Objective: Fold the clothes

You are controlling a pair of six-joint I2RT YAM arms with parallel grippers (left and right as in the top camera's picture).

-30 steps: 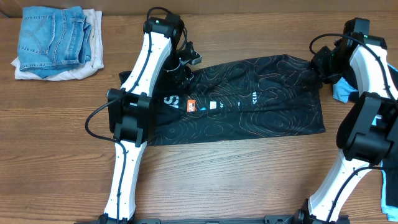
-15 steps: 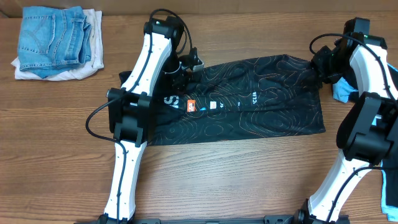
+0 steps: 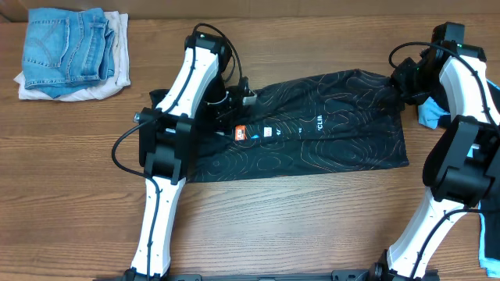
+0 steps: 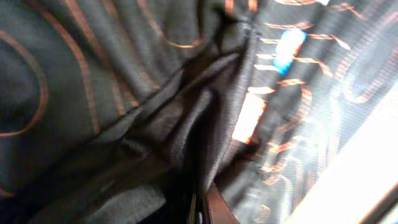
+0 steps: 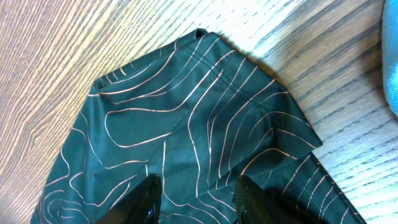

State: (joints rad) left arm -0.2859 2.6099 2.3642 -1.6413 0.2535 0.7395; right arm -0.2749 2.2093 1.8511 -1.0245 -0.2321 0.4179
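Pinching fingers, left: the left gripper (image 3: 234, 103) is clenched on a gathered ridge of the black jersey (image 3: 328, 144). In the left wrist view one fingertip (image 4: 210, 208) shows at the bottom edge, with creased cloth running into it.
Fingers, right: the right gripper (image 5: 199, 194) has its two fingers (image 5: 144, 200) standing apart with jersey cloth between them. Whether they pinch it cannot be told.
Right gripper's place: at the jersey's far right corner, where the cloth bunches. Just beyond the fingers a sleeve corner (image 5: 205, 93) lies flat on the wood.
Jersey: spread lengthwise across the middle of the worktop (image 3: 297, 226). It has thin contour lines all over, and an orange logo (image 3: 241, 131) and small white marks run along its centre.
In the way, left: the left arm (image 3: 168, 148) lies across the jersey's left end and hides the cloth under it. A black cable (image 3: 117, 152) loops out from the arm's left side.
In the way, right: the right arm (image 3: 461, 156) stands along the worktop's right edge and covers part of a light-blue garment (image 3: 428, 115).
Light-blue garment: at the right edge, just beside the jersey's far right corner.
Far left corner: folded blue jeans (image 3: 66, 47) sit on a white cloth (image 3: 47, 94), well apart from the jersey.
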